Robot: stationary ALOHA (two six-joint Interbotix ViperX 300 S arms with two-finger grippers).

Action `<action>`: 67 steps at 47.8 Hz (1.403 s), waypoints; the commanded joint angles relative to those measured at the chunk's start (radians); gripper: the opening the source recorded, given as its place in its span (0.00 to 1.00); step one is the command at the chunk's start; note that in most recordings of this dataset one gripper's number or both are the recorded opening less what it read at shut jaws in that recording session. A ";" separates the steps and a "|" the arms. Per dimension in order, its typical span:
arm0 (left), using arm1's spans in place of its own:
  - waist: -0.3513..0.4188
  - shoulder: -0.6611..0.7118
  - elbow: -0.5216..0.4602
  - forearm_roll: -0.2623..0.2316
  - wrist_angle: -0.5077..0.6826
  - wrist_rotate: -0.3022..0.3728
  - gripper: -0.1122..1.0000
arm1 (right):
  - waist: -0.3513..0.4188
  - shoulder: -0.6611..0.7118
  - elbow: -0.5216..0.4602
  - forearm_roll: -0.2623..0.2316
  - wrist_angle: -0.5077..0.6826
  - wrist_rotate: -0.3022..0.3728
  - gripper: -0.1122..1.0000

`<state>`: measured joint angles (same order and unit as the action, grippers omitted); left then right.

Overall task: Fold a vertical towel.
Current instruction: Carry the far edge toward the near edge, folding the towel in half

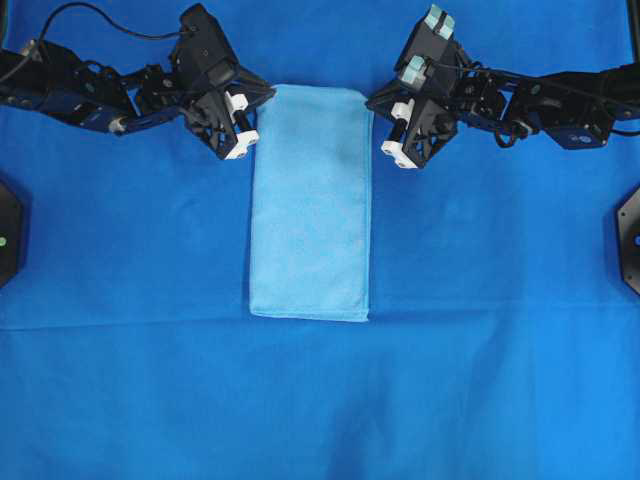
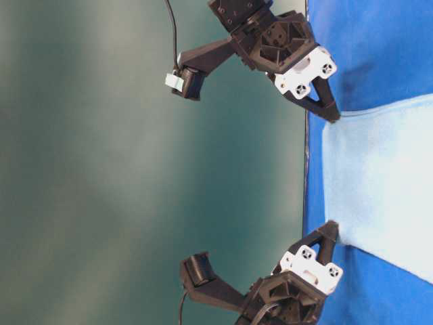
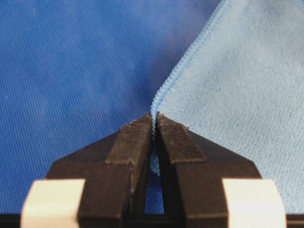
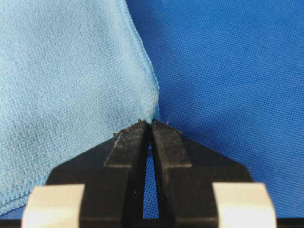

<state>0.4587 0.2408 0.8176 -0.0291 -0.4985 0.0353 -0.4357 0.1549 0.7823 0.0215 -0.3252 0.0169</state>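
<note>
While each closed end effector pinches a stitched corner, the rectangular microfibre towel (image 1: 311, 200) lies flat.

One pale blue towel (image 1: 312, 203), folded into a long upright strip, lying flat on the royal-blue tablecloth (image 1: 320, 400) covering the desk, with the left gripper (image 1: 243, 132) and right gripper (image 1: 396, 133) flanking its upper corners.
</note>
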 commanded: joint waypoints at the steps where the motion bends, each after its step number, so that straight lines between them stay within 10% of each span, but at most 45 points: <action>1: 0.005 -0.058 -0.003 -0.002 0.002 0.003 0.12 | -0.005 -0.052 -0.015 0.002 -0.008 0.000 0.13; 36: -0.209 -0.391 0.086 -0.002 0.212 0.015 0.12 | 0.155 -0.321 0.066 0.041 0.089 0.011 0.13; 67: -0.506 -0.304 0.100 -0.005 0.307 -0.095 0.12 | 0.417 -0.261 0.089 0.137 0.141 0.012 0.13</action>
<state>-0.0230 -0.0767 0.9281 -0.0322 -0.1871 -0.0522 -0.0307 -0.1166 0.8882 0.1427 -0.1795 0.0291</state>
